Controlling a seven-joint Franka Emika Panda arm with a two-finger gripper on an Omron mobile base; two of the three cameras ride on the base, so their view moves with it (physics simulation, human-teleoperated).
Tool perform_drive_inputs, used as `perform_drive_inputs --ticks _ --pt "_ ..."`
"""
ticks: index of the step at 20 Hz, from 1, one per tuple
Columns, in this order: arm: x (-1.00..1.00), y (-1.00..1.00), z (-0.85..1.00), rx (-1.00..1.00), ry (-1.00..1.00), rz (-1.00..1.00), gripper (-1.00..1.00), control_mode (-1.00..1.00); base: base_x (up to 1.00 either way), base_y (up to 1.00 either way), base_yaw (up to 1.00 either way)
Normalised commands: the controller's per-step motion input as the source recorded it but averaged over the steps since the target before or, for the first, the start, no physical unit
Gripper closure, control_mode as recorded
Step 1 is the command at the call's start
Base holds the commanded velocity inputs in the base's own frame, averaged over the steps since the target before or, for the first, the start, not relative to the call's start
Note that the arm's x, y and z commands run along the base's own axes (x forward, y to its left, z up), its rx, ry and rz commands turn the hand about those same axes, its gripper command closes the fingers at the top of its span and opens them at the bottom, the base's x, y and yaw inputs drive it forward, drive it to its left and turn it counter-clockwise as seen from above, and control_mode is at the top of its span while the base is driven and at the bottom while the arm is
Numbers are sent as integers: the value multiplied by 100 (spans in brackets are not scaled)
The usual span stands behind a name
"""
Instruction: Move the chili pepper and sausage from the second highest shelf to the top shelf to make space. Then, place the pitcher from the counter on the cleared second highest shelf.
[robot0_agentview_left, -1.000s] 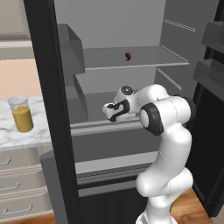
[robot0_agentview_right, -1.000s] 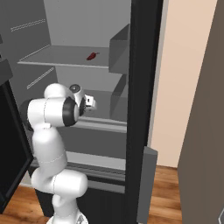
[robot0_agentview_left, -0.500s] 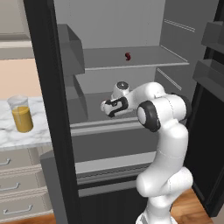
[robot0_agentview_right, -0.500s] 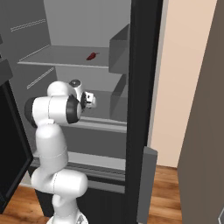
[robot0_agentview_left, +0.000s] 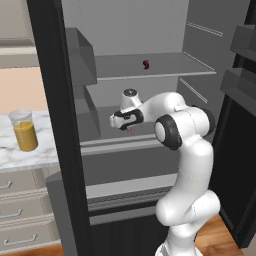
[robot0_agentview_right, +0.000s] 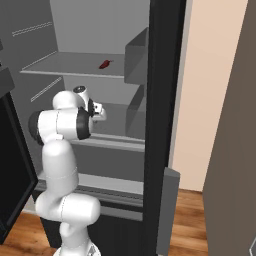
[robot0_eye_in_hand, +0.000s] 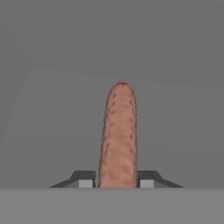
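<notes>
Soft, even rendered light is washing over everything, no glare showing anywhere. The fridge interior is staying a dim, flat grey with faint shadows under its shelves. The hand view is looking slightly soft and grainy; edges aren't bending.

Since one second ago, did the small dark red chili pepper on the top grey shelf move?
No. The dark red chili pepper lies at the same spot on the top grey shelf, in both base views.

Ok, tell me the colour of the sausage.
Pinkish-orange-brown with a mottled surface; the sausage shows best in the hand view.
</notes>
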Motion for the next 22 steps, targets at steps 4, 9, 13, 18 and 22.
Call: perform_drive_inputs --ticks 4,9,13,18,22 --pt "0 0 -2 0 0 0 100 -100 0 0 0" --pt "-43 0 -19 0 -8 0 100 -100 0 0 0" --pt "-79 0 -15 0 -10 0 100 -100 0 0 0" --pt "-91 0 0 0 -5 0 100 -100 0 0 0" --pt "-96 1 19 0 -2 0 100 -100 0 0 0"
